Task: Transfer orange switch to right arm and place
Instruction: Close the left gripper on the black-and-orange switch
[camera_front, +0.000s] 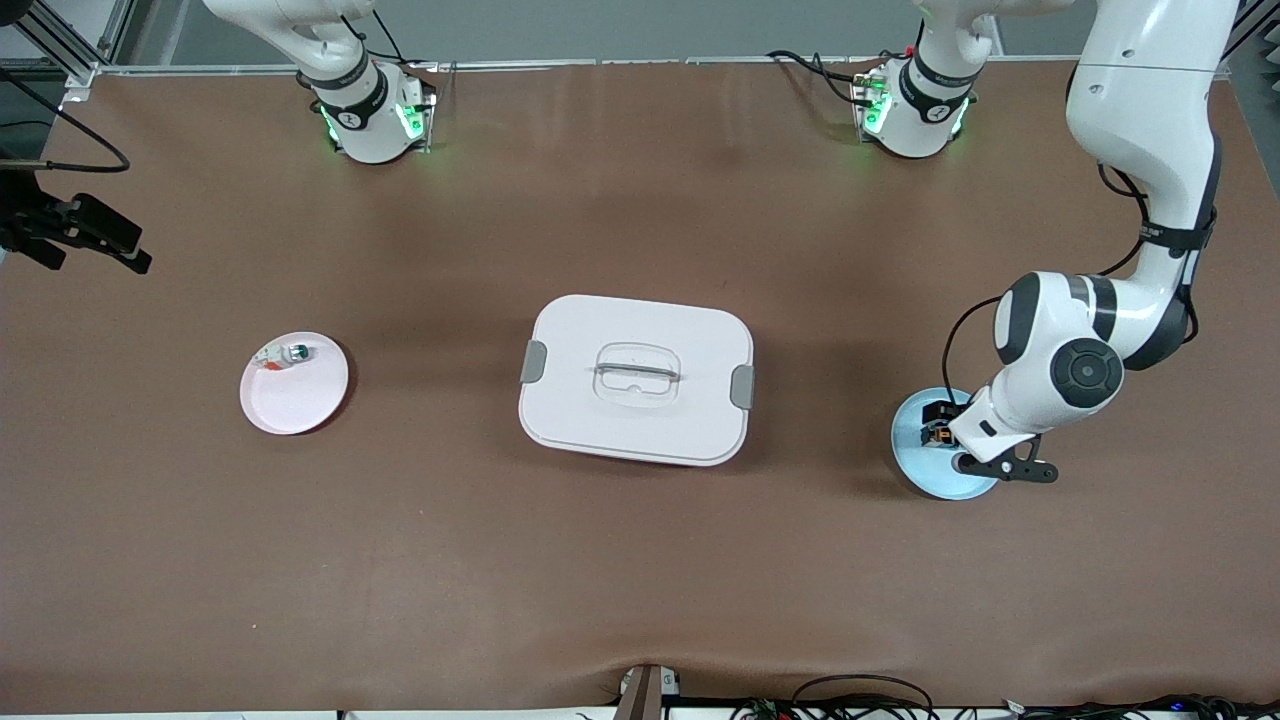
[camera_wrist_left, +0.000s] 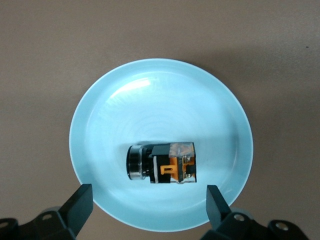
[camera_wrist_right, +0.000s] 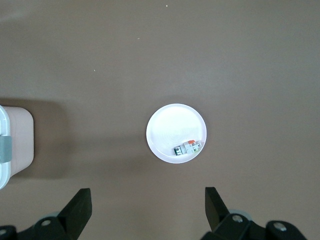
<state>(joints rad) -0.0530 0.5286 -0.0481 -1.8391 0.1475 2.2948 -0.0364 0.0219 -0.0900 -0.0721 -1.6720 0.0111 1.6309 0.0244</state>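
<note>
The orange switch (camera_wrist_left: 162, 162) is a tiny black block with an orange band. It lies on its side on the light blue plate (camera_wrist_left: 160, 100) at the left arm's end of the table (camera_front: 938, 427). My left gripper (camera_wrist_left: 149, 195) hangs low over that plate (camera_front: 925, 472), open, one finger on each side of the switch and touching nothing. My right gripper (camera_wrist_right: 147, 196) is open and empty, high above the bare table beside a pale pink plate (camera_wrist_right: 172, 127). It shows at the left edge of the front view.
A small white-and-teal part (camera_front: 283, 354) lies on the pale pink plate (camera_front: 290, 405) toward the right arm's end. A white lidded box (camera_front: 637, 378) with grey latches and a top handle stands mid-table between the two plates. Brown table surface surrounds them.
</note>
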